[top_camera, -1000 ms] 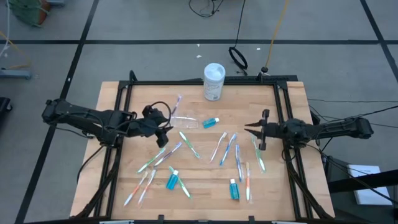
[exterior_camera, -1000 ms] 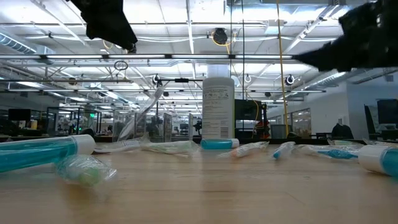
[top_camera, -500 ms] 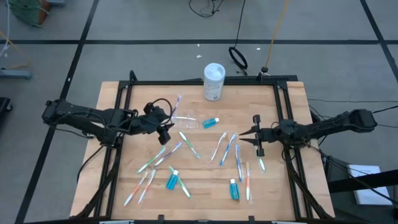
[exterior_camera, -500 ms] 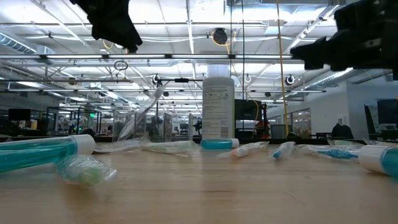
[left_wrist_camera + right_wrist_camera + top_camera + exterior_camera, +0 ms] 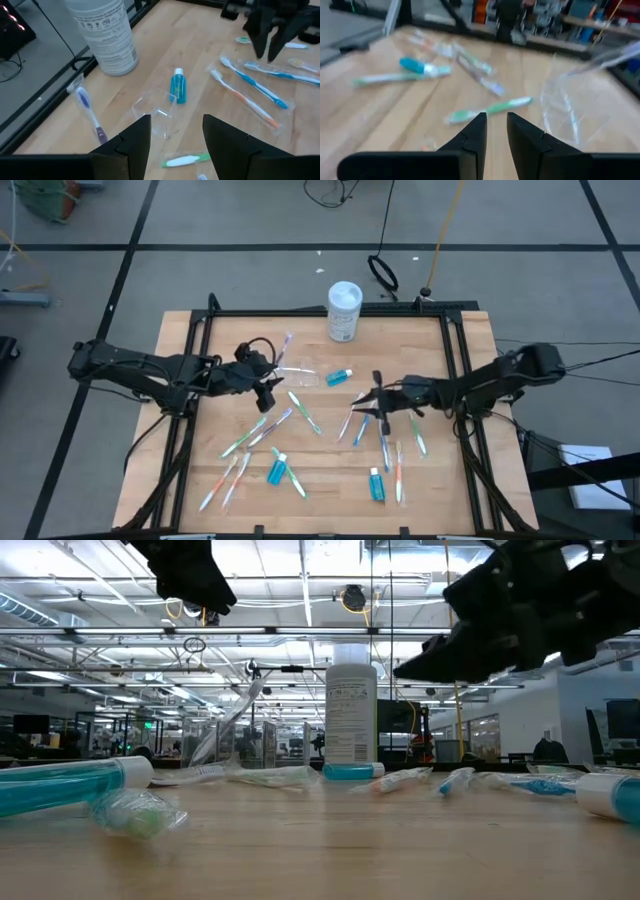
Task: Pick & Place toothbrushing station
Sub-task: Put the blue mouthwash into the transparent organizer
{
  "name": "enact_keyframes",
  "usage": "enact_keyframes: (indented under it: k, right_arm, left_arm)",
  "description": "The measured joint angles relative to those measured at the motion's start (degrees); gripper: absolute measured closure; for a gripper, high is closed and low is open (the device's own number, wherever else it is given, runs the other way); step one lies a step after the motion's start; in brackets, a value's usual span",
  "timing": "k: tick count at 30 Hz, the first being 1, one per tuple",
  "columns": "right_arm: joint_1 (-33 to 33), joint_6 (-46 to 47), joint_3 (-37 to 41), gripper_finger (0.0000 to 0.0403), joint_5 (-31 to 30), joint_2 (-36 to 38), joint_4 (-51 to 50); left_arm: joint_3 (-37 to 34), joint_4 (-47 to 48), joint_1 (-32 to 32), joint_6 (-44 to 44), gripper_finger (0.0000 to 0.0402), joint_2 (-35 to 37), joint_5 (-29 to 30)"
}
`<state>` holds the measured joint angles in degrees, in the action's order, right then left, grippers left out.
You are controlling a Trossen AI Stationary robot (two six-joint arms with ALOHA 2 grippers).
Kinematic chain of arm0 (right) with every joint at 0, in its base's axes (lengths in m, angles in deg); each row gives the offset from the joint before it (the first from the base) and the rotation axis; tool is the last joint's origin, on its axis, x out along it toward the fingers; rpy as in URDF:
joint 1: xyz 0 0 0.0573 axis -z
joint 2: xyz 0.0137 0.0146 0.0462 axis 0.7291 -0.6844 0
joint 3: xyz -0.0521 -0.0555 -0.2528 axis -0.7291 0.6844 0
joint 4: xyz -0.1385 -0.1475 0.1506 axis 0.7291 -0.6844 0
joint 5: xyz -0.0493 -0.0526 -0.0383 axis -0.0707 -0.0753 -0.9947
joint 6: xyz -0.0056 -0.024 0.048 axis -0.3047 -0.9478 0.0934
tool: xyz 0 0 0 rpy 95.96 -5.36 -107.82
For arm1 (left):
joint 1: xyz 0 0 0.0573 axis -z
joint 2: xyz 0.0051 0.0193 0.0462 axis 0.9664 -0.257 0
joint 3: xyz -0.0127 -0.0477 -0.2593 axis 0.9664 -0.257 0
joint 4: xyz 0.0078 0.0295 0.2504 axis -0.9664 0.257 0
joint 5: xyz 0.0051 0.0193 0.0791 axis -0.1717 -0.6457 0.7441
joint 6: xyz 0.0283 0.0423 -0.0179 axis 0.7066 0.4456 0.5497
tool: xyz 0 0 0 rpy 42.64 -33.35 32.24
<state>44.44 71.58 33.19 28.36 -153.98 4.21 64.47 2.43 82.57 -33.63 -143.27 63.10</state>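
Note:
The clear plastic cup [image 5: 300,375] lies on its side on the wooden table, and it also shows in the left wrist view as the cup [image 5: 157,112]. A teal toothpaste tube [image 5: 340,376] lies just to its right. Several toothbrushes [image 5: 365,418] and two more tubes [image 5: 277,470] lie flat and scattered. My left gripper [image 5: 272,388] hangs open above the table left of the cup, with nothing between its fingers [image 5: 135,142]. My right gripper [image 5: 368,398] hovers over the toothbrushes right of centre. Its fingers [image 5: 470,132] stand a narrow gap apart, and nothing is between them.
A tall white bottle [image 5: 344,310] stands upright at the table's far edge. A black frame [image 5: 200,330] runs along the table's sides. Bare wood shows between the two clusters and near the front edge [image 5: 330,500].
My right gripper has swept from the table's right edge toward the middle, staying above the table, and now hangs over the toothbrushes right of centre. Nothing on the table has moved.

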Motion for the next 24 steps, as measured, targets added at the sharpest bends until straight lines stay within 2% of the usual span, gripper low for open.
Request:
enact_keyframes:
  k: [7,13,21,24]
  right_arm:
    - [0.00,1.84,-1.36,0.0337,0.00,-3.97,2.52]
    - [0.02,5.27,-1.41,0.0337,-0.11,-4.26,3.86]
    - [0.45,-5.89,-1.43,0.0337,-12.04,-4.24,8.60]
    - [1.71,-8.39,-1.43,0.0337,-14.83,-4.24,8.65]
  left_arm:
    - [0.00,0.04,0.00,0.35,0.0215,-0.02,-0.04]
    - [0.00,0.02,0.00,0.33,0.0215,-0.01,-0.04]
    - [0.00,-0.04,0.00,0.31,0.0215,-0.02,-0.02]
    - [0.00,-0.09,0.00,0.29,0.0215,0.00,-0.02]
